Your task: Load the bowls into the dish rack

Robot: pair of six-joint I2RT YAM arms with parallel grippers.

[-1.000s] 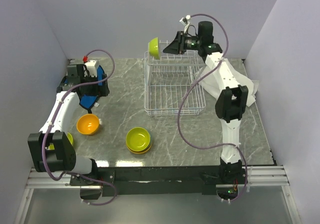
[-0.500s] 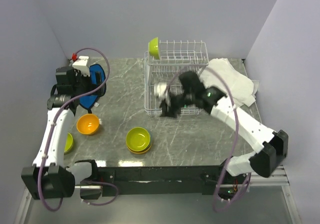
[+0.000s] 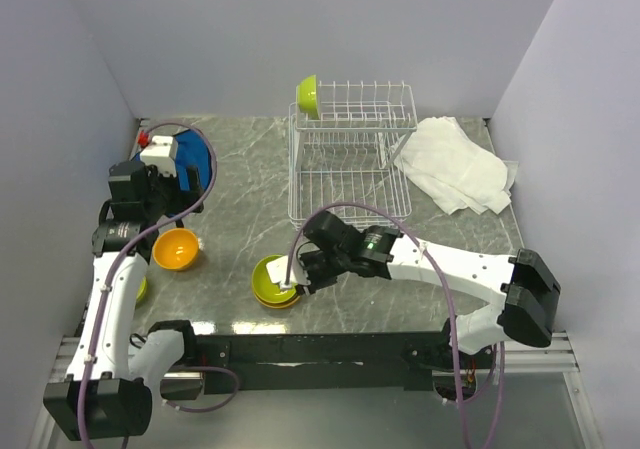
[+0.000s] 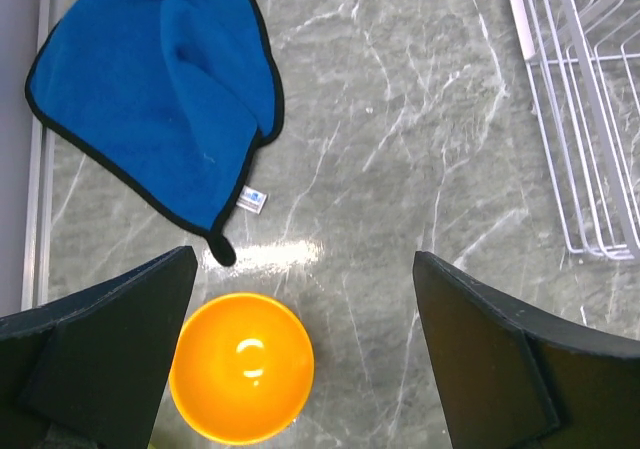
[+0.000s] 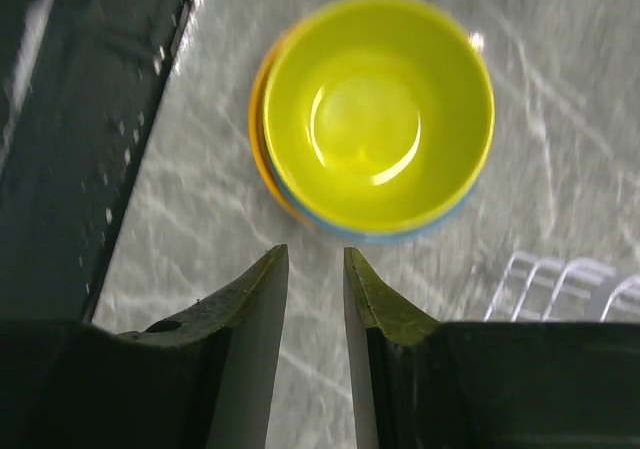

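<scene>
The white wire dish rack (image 3: 350, 184) stands at the back middle, with one lime green bowl (image 3: 308, 95) on edge in its raised back-left corner. A stack of bowls (image 3: 277, 280) sits near the front: lime green on top (image 5: 378, 124), with a light blue rim (image 5: 400, 235) and an orange rim (image 5: 258, 144) under it. My right gripper (image 5: 315, 259) hovers just beside the stack, empty, jaws a narrow gap apart. An orange bowl (image 4: 242, 379) sits at the left. My left gripper (image 4: 300, 369) is wide open above it. Another lime green bowl (image 3: 139, 288) peeks from behind the left arm.
A blue cloth (image 4: 160, 99) lies at the back left, beside the orange bowl. A crumpled white cloth (image 3: 455, 164) lies right of the rack. The rack's edge shows in the left wrist view (image 4: 585, 119). The table's front edge is close to the stack (image 5: 90, 149).
My right arm swung from the rack's raised back, where it left the lime green bowl, down to the stack at the front. My left arm shifted slightly nearer over the orange bowl.
</scene>
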